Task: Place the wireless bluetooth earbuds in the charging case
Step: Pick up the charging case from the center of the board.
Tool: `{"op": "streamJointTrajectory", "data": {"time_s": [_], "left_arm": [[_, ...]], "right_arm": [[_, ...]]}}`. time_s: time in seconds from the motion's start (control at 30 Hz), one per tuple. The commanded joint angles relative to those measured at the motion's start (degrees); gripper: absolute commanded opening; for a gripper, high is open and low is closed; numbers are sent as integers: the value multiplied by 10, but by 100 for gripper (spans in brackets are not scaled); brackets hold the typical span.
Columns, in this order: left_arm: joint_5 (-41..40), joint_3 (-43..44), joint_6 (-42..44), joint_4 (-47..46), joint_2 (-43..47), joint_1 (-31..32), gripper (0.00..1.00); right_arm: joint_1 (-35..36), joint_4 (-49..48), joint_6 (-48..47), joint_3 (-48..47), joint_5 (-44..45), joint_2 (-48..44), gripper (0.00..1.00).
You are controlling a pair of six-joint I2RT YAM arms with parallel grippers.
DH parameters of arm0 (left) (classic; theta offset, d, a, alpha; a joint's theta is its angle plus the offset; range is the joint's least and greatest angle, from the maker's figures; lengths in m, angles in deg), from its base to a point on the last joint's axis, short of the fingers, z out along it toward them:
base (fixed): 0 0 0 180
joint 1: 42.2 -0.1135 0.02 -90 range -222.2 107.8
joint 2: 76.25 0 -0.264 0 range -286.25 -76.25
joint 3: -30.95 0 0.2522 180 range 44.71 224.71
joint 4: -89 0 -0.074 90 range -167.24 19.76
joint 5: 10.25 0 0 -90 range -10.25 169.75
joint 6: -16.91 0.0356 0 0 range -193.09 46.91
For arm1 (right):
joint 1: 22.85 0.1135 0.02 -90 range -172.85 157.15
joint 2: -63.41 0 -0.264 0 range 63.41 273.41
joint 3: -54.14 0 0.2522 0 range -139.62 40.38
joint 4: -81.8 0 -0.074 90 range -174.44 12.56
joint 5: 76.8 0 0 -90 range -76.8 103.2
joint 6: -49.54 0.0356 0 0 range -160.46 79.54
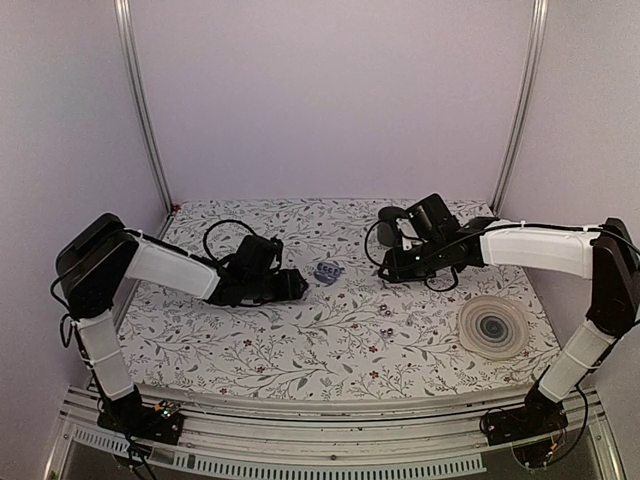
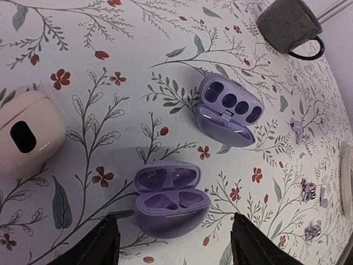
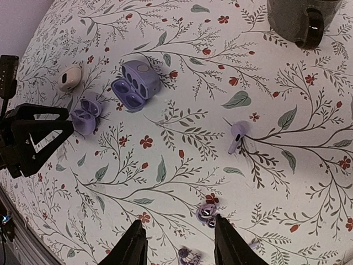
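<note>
Right gripper (image 3: pixel 179 248) spread and empty: lower squarely over the glossy earbud (image 3: pixel 207 212) just ahead, pinching across its body. Left gripper (image 2: pixel 175 245) also spread, holding nothing; steady the open charging case (image 2: pixel 171 199) lying just beyond. Farther off, a second open case (image 2: pixel 229 110) and a dark mug (image 2: pixel 289 25). No readable writing anywhere.

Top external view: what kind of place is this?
Probably a robot test cell: plain walls framed by aluminium posts, the left arm and right arm bolted to a slotted rail, a floral cloth underneath.
</note>
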Motion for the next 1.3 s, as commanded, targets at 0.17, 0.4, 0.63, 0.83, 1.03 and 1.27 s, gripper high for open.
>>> {"op": "streamJointTrajectory", "data": {"time_s": [0.17,0.4,0.63,0.83,1.03,1.27], "left_arm": [[-85,51,53,63,-40,30,71],[-93,67,83,74,-56,44,71],[-114,99,111,95,-95,60,67],[-128,94,105,96,-102,61,59],[-125,79,117,57,-91,61,38],[-93,-7,171,-131,25,71,35]], "right_arm": [[-4,-17,0,19,9,-33,44],[-4,-19,2,24,8,-35,44],[-4,-20,3,25,8,-36,44],[-4,-20,4,28,9,-38,44],[-4,-23,9,24,-6,-32,44],[-4,-105,42,34,-91,-50,44]]}}
